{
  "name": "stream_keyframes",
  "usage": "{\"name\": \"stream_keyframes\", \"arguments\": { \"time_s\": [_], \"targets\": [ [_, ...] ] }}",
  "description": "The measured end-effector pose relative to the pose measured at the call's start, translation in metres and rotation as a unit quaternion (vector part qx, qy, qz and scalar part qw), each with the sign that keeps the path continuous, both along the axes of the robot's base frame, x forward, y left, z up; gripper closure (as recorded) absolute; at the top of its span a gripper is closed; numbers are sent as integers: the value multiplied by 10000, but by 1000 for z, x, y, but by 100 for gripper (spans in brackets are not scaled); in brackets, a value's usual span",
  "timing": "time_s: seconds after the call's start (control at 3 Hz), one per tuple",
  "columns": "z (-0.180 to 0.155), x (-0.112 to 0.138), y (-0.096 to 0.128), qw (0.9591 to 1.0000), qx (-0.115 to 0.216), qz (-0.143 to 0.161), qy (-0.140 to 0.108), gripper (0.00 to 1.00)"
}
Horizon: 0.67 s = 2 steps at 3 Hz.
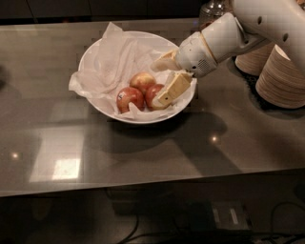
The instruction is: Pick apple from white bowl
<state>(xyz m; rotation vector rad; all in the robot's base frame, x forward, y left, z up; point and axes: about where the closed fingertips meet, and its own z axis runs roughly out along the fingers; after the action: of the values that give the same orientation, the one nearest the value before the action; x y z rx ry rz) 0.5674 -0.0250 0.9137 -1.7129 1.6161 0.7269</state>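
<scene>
A dark glossy table [71, 157] fills the scene. At its far left-centre sits 1 white bowl [143, 119], wide and shallow, lined with crumpled tissue paper [102, 71] that spills over the bowl's left rim and rises to a peak at the far side.

3 apples lie together in the near right part of the bowl, all touching or just beside one another. The left apple [128, 98] is red and nearest the near rim. The far apple [143, 81] is paler, yellow and red. The right apple [151, 94] is red and partly hidden behind a finger.

The gripper [156, 85] reaches into the bowl from the right, over its right rim. Its 2 beige fingers are spread well apart and clamp nothing. 1 finger is at the far side above the tissue; the other crosses the near right side of the right apple. The far apple lies just left of the gap between them.

Right of the bowl, the white arm [224, 38] slants up to the far right corner. Beyond it stand 2 stacks of beige paper bowls [281, 78], and 1 glass object [212, 8] shows at the far edge.
</scene>
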Motion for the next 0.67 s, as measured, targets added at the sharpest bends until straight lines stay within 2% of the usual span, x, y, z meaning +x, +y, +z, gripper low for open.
{"name": "stream_keyframes", "arguments": {
  "time_s": [0.33,0.67],
  "targets": [
    [-8,0,-3,10000,5,-41,73,52],
    [-17,-1,-7,9998,12,-104,149,52]
  ]
}}
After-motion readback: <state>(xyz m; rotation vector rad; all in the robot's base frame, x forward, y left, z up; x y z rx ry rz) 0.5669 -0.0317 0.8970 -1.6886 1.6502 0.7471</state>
